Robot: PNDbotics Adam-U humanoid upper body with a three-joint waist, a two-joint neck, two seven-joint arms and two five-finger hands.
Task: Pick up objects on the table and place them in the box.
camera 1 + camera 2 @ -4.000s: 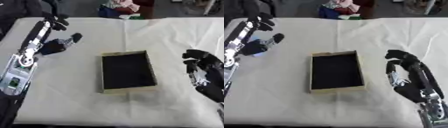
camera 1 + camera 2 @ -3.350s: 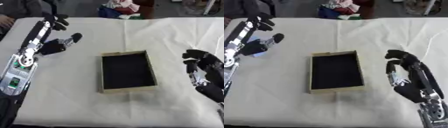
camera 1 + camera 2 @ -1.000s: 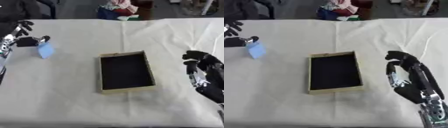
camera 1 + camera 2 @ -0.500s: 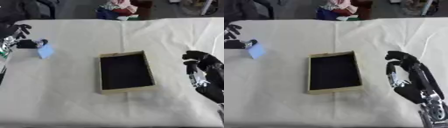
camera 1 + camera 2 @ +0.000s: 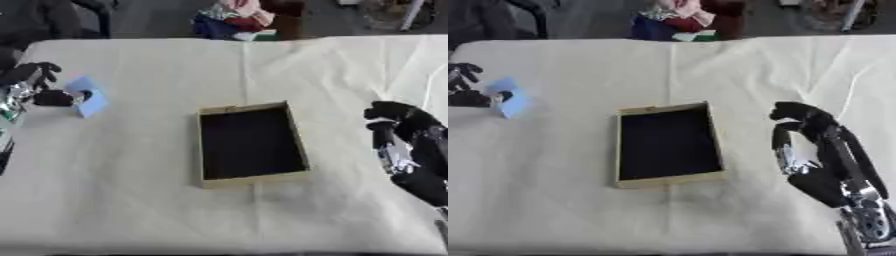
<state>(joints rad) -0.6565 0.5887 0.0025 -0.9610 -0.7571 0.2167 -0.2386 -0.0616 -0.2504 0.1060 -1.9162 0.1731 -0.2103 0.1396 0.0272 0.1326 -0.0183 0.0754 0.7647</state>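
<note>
Light blue object (image 5: 88, 96), small and flat-sided, sits at the far left of the table (image 5: 131, 200), well apart from the box (image 5: 251, 143). It looks tipped up on an edge rather than lying flat; exact shape not resolvable. The box lies at the table's centre, open top, dark interior, pale rim, and appears to hold nothing. Left hand (image 5: 35, 87) is at the blue object's left side: a dark thumb or fingertip touches or overlaps its near-left edge, other fingers curl above and behind it. Judged as an open hand reaching around the object, not yet a pinch; the object still rests on the cloth. Step in hand, by my reading: secure the blue object and carry it right to the box. To do that well, the grip should close across the flat faces rather than on a corner, since a thin piece held by the corner would likely swing or slip; lift clear of the cloth before travelling so the cloth is not dragged; bring it over the dark interior, past the left rim, before releasing low. Right hand (image 5: 811, 150) idles at the right of the box, near but not touching it, fingers bent inward, holding nothing.
</note>
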